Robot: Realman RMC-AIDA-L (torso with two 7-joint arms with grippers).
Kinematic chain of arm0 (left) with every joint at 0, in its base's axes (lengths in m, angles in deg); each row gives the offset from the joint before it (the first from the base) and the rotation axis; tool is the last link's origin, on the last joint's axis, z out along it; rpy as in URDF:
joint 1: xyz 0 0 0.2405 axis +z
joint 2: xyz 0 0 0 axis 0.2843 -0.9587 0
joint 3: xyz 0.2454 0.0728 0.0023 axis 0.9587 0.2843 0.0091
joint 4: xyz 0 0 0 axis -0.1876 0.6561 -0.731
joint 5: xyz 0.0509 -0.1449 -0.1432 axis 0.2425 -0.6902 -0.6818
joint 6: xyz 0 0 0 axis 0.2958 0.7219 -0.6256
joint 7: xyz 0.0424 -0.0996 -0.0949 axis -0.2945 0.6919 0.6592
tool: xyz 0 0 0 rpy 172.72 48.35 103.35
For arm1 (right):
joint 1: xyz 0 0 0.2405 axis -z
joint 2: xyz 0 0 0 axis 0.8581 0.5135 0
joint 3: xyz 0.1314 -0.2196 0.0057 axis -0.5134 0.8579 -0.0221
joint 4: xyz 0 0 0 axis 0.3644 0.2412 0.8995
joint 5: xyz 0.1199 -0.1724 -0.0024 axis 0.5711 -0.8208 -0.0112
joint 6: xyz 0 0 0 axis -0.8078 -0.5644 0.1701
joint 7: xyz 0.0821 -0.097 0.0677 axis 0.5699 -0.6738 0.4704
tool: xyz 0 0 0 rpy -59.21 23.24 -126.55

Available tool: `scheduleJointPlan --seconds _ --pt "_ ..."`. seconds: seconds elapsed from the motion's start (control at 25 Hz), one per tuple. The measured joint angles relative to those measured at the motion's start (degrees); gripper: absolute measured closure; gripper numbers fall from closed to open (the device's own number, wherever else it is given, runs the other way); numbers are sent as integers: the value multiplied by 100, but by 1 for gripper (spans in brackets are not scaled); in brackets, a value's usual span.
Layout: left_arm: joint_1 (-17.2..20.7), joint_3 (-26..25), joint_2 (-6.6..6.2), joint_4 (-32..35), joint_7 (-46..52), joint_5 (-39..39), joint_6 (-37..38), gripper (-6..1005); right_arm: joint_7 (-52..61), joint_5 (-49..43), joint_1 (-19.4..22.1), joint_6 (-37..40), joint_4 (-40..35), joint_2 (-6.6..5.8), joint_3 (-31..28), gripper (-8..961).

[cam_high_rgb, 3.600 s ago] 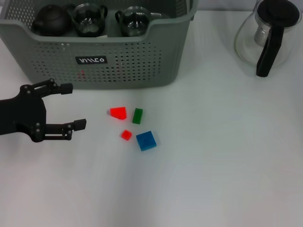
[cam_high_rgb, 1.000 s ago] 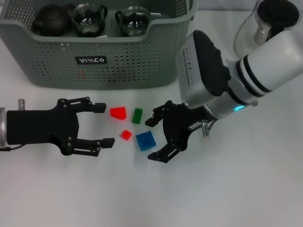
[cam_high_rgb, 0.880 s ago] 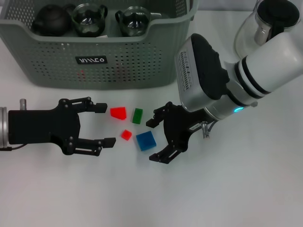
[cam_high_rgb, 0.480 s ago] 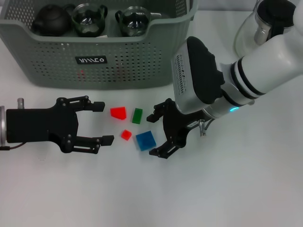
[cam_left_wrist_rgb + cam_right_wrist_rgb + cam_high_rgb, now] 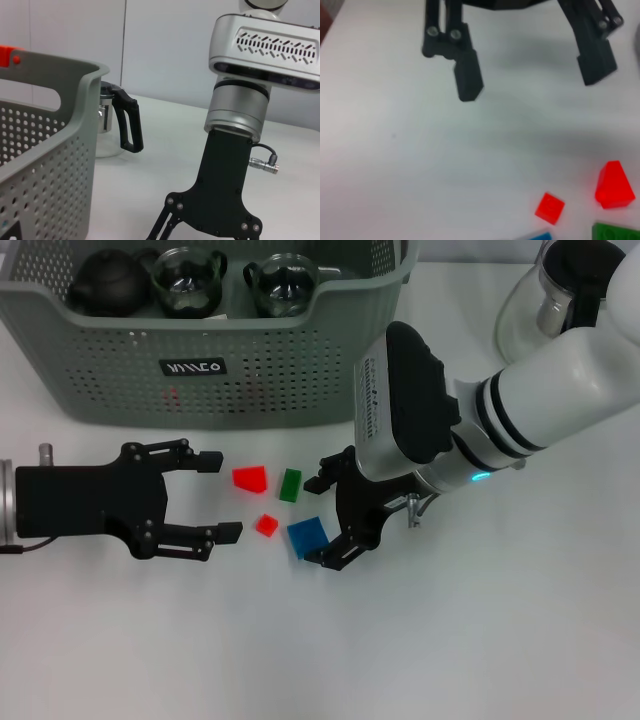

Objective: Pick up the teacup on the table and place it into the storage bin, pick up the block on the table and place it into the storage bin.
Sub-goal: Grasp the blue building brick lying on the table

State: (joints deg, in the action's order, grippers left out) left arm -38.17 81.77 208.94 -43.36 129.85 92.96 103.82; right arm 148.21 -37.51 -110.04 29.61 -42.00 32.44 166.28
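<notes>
Blocks first: four of them sit loose on the white table [image 5: 480, 640] in front of the storage bin [image 5: 210, 370]. A red wedge-shaped block [image 5: 250, 478] and a green block [image 5: 290, 485] lie side by side, with a small red block [image 5: 266, 526] and a blue block [image 5: 308, 537] just below them in the head view. None of them is being held.

The right gripper [image 5: 325, 522] comes in from the right on a bulky white-and-black arm, angled down toward the table. Its fingers are spread wide with nothing between them; one tip is up near the green block, the other sits right at the blue block's lower corner, so the blue block lies just at the mouth of the opening.

The left gripper [image 5: 218, 498] reaches in flat from the left edge, low over the table, pointing at the red pieces. It's wide open too and empty; the upper fingertip is close beside the red wedge, the lower one close to the small red block.

Inside the bin you can see a dark teapot [image 5: 108, 282] and two glass teacups [image 5: 188, 280] along the near wall. A glass carafe [image 5: 560, 300] with a black handle stands off at the far right, well apart from the blocks.
</notes>
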Motion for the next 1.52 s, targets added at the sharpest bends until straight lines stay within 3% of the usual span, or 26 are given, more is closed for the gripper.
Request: scheduleJointPlan --seconds 0.52,1.52 --pt "-25 0 -21 -19 -27 -9 -12 118 350 545 -26 -415 189 23 495 36" --pt "18 -150 16 -49 -191 -58 19 120 745 585 -14 -581 204 30 683 39"
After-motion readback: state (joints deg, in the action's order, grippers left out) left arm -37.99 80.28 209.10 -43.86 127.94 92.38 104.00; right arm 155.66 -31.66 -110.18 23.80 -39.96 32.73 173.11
